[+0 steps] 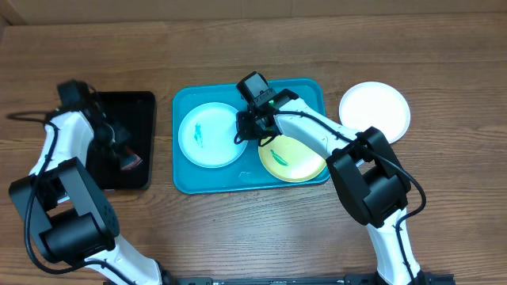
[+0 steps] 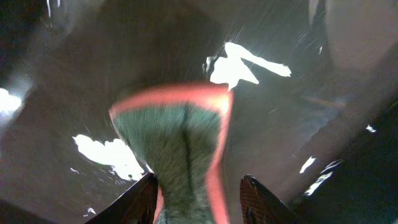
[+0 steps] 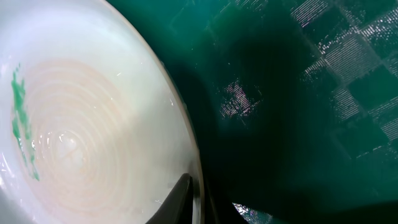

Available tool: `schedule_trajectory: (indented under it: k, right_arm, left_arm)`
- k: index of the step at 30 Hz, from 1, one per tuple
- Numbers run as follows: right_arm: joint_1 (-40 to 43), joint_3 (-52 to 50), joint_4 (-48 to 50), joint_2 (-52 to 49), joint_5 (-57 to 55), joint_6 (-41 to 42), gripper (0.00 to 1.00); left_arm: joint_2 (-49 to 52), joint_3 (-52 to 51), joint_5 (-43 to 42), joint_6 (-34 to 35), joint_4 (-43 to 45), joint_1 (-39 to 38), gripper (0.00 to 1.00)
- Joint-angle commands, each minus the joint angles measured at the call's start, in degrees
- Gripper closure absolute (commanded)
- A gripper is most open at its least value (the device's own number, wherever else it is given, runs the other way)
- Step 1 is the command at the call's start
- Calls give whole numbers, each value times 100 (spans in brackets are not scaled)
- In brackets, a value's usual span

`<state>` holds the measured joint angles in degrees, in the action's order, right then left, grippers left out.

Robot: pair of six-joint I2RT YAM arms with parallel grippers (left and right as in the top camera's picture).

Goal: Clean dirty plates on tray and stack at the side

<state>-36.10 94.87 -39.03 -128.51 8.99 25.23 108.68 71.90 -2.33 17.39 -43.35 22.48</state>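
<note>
The turquoise tray [image 1: 310,89] holds a pale blue plate [image 1: 207,136] on its left with a teal smear. On its right is a yellow-green plate [image 1: 299,163] with a green smear. A white plate [image 1: 379,108] lies on the table right of the tray. My right gripper [image 1: 251,127] is shut on the pale blue plate's right rim. In the right wrist view one finger of the gripper [image 3: 199,200] lies inside the plate [image 3: 93,124], above the tray floor [image 3: 298,93]. My left gripper [image 1: 125,153] is part open at a green and red sponge [image 1: 131,163] over the black tray.
A black rectangular tray [image 1: 131,107] sits left of the turquoise tray. In the left wrist view the sponge [image 2: 174,143] sticks out between the fingers [image 2: 199,202] above the black tray's glossy floor [image 2: 56,74]. My right arm reaches across the yellow-green plate.
</note>
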Motion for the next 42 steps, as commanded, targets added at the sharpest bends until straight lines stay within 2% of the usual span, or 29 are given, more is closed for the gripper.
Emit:
schedule_trajectory:
  k: [1,7,10,12,14,16,18,23,28,30,32,35,36,42]
  right_arm:
    - [-15,-142,-55,-138,-142,-11,91]
    - [-15,-142,-55,-138,-144,-11,91]
    - [-15,-142,-76,-138,-142,-11,91]
    - [-15,-142,-85,-138,-144,-11,91]
    - [-15,-142,-76,-138,-144,-11,91]
    - [-15,-142,-68,-138,-144,-11,91]
    - [-15,-142,-68,-138,-146,-11,91]
    - [-15,-142,-63,-138,-229,-11,90]
    - [-15,-142,-63,-138,-251,-11,90]
    - [-15,-142,-68,-138,-251,-11,90]
    - [-15,-142,-66,-140,-249,-11,90]
    - [-15,-142,-57,-138,-251,-11,90]
    - [-15,-142,-55,-140,-249,-11,90]
    - [-15,-142,-50,-140,-249,-11,90]
  left_arm:
    - [31,-378,15,-48,116,-28,58]
    - [31,-396,46,-48,170,-26,64]
    - [31,-387,105,-48,278,-26,64]
    - [28,-378,175,-50,319,-26,61]
    - [28,-376,280,-48,358,-26,51]
    - [28,-376,369,-48,433,-26,44]
    - [28,-376,385,-48,509,-26,43]
    - [28,-376,380,85,590,-26,57]
    - [28,-376,382,83,625,-26,63]
    - [28,-376,382,83,634,-26,70]
    - [28,-376,380,83,632,-26,82]
    - [28,-343,378,87,595,-26,89]
    - [28,-306,378,85,555,-26,96]
    - [26,409,378,83,-221,-26,96]
